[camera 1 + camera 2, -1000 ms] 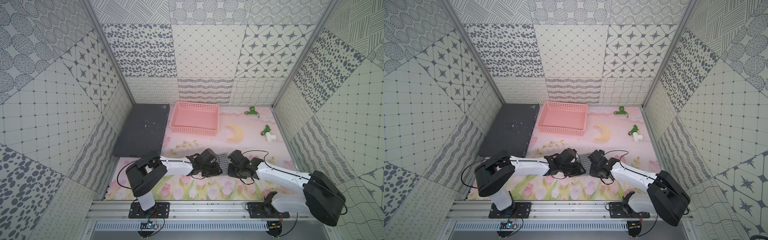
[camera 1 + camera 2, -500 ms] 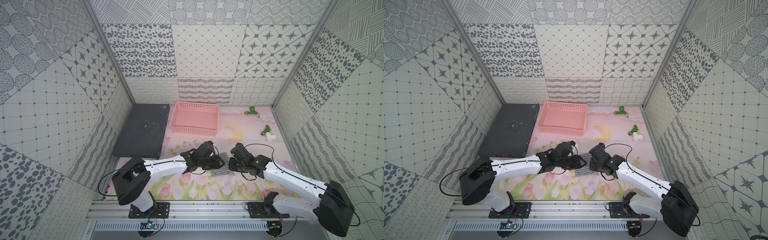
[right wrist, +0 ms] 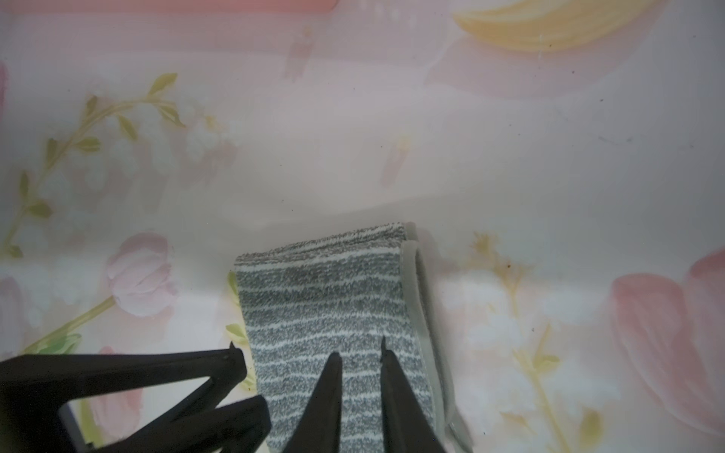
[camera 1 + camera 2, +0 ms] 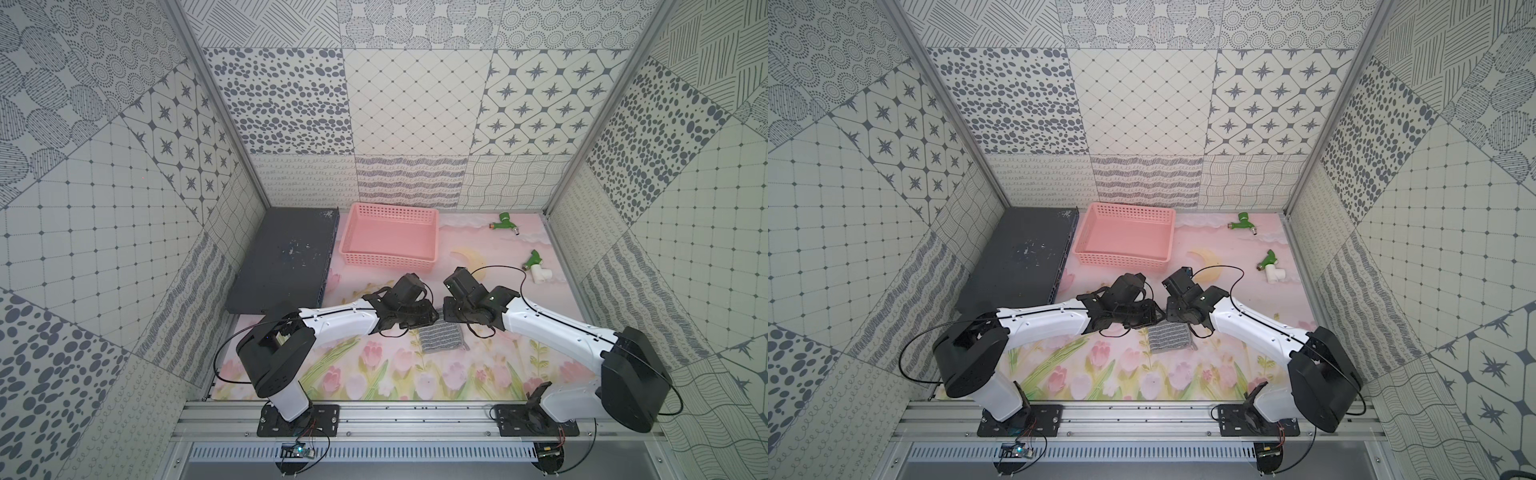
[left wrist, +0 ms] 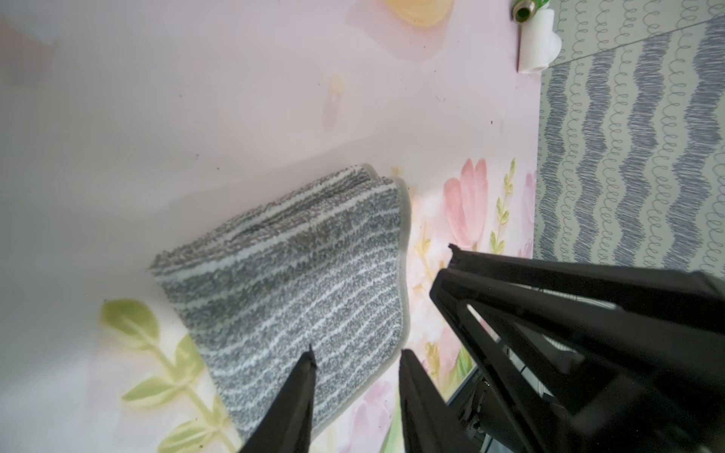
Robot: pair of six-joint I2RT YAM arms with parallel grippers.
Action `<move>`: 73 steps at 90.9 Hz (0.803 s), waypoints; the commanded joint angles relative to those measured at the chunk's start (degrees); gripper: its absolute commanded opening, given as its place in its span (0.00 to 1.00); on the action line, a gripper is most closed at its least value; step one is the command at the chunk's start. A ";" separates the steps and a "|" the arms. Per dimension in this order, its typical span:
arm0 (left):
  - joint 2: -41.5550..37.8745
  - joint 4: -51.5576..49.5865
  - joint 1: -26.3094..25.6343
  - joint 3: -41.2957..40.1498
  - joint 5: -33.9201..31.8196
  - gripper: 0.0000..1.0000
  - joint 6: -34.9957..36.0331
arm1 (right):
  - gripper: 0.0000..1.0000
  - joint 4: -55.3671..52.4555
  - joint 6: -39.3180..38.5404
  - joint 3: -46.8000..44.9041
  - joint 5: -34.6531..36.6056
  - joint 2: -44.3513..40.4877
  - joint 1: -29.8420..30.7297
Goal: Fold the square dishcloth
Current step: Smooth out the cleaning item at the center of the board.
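Left hand (image 5: 359, 355) over dishcloth (image 5: 290, 282); basket (image 4: 388, 262) apart

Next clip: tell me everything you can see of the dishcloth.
The dishcloth is soft, fleecy grey fabric with thin whitish wavy stripes and a paler hemmed edge along one side. It is folded into a compact rectangle, several layers stacked, and lies flat on the floral mat, toward the robot's side. The left end effector and right end effector sit over it, jaws apart, gripping nothing; whether the tips touch it is unclear.
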 commanded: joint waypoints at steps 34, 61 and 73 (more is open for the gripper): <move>9.20 1.06 5.11 3.05 1.32 0.34 3.29 | 0.19 8.52 -2.71 0.19 -2.69 8.92 -5.76; 10.89 2.18 6.17 3.16 2.05 0.35 2.98 | 0.19 12.55 -2.98 -1.07 -5.09 12.69 -7.37; 10.50 2.25 6.18 3.07 1.67 0.39 3.31 | 0.18 13.10 -3.11 -0.81 -5.41 14.38 -7.65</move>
